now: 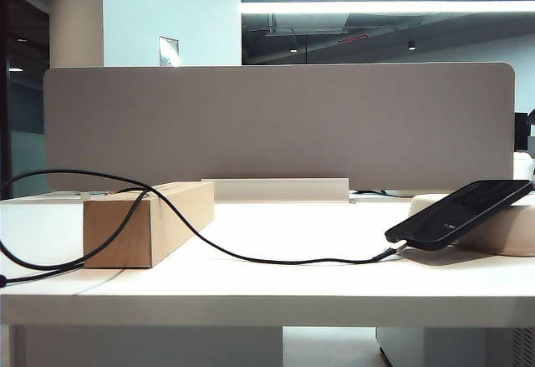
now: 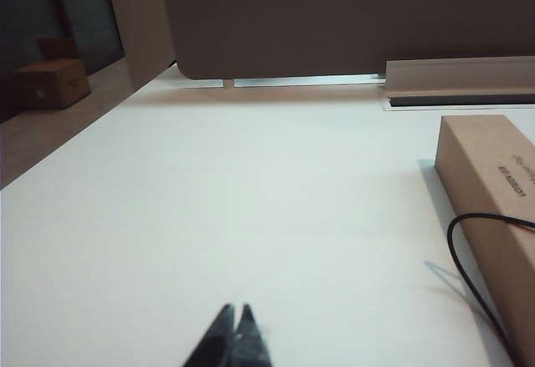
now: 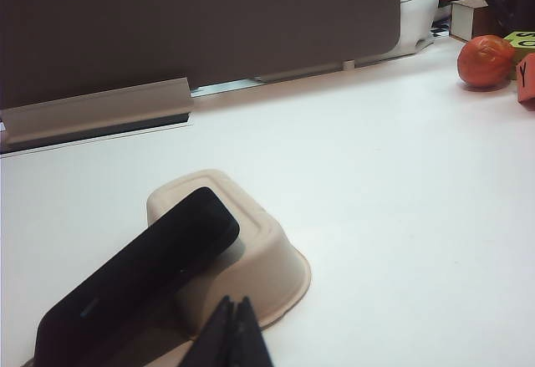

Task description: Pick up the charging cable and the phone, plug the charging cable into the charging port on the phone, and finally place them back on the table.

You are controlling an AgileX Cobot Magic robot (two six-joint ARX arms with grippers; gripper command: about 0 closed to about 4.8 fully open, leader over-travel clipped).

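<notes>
Both hands are shut and empty: the right hand (image 3: 236, 333) sits just beside the slim black phone (image 3: 138, 287) slanting up the beige pulp tray (image 3: 267, 254), while the left hand (image 2: 234, 338) faces bare white counter (image 2: 251, 216) with the thin black cable (image 2: 468, 258) off to its side.

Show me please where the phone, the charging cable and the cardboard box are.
phone (image 1: 458, 214), exterior view, middle of its dark screen.
charging cable (image 1: 276, 260), exterior view, the low stretch lying on the table between box and phone.
cardboard box (image 1: 117, 233), exterior view, its front face.
</notes>
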